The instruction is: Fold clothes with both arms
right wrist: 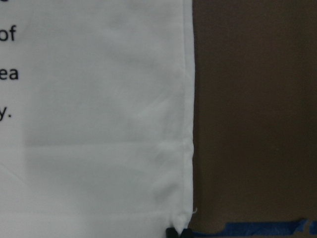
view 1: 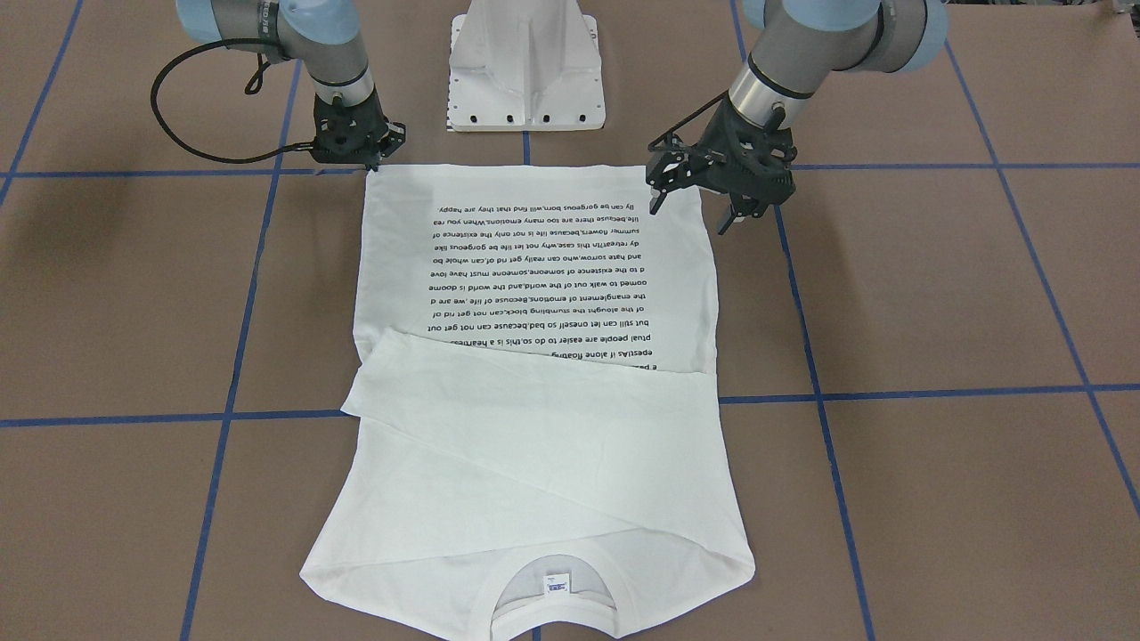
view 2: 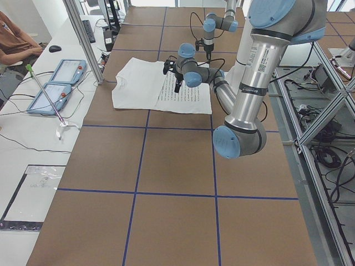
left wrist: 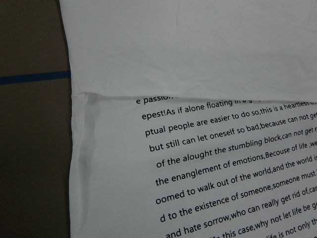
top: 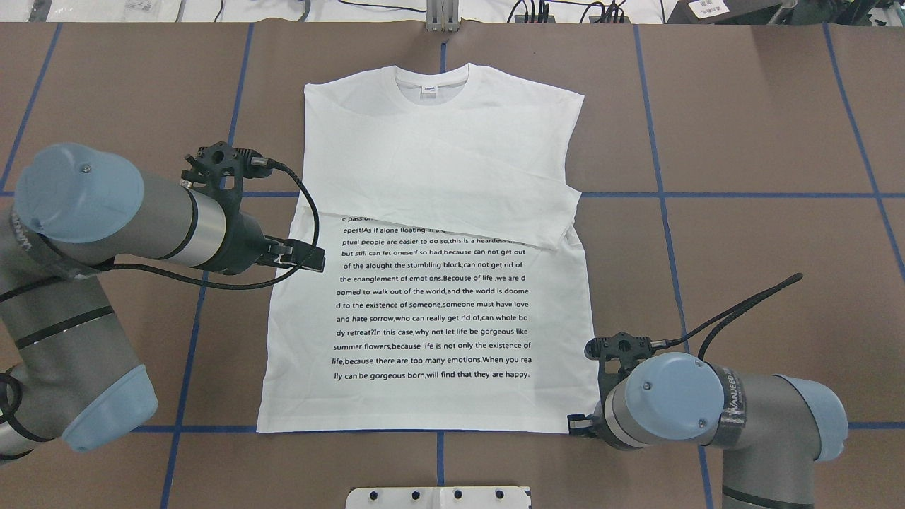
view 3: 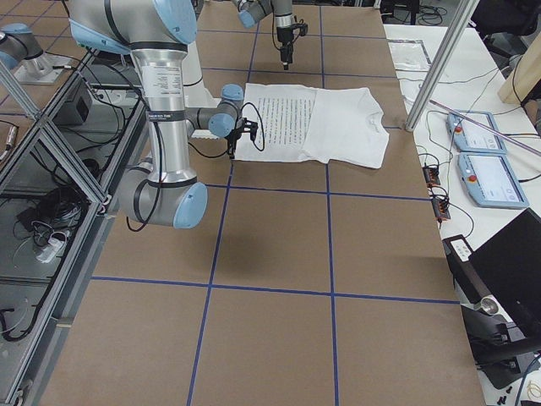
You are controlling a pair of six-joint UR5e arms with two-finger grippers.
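White cloth on brown: the shirt (top: 438, 396) lies flat and face up in the middle of the table (top: 742, 106). Its collar (top: 431, 79) points toward the edge far from the robot and its hem (top: 424, 423) toward the robot's edge. The block of black text shows uncovered from the chest down.

From my remote station I judge the job roughly a third done. Both sleeves (top: 459, 180) are already laid inward across the chest, giving the garment straight sides. The body itself has no fold in it yet, so the lengthwise fold, hem up toward collar, is left, and perhaps one more after it.

The right gripper (view 1: 371, 163) is down at the hem corner on the robot's right, its tip touching or just beside the cloth. My right wrist camera shows that corner lying flat with only a sliver of black finger at it, and I cannot tell whether the jaws are clamped on it.

The left gripper (view 1: 696, 209) hangs spread and empty above the shirt's other side edge, near where the sleeve crosses and well apart from its own hem corner. In my judgement the left must reach that corner before both can lift together.
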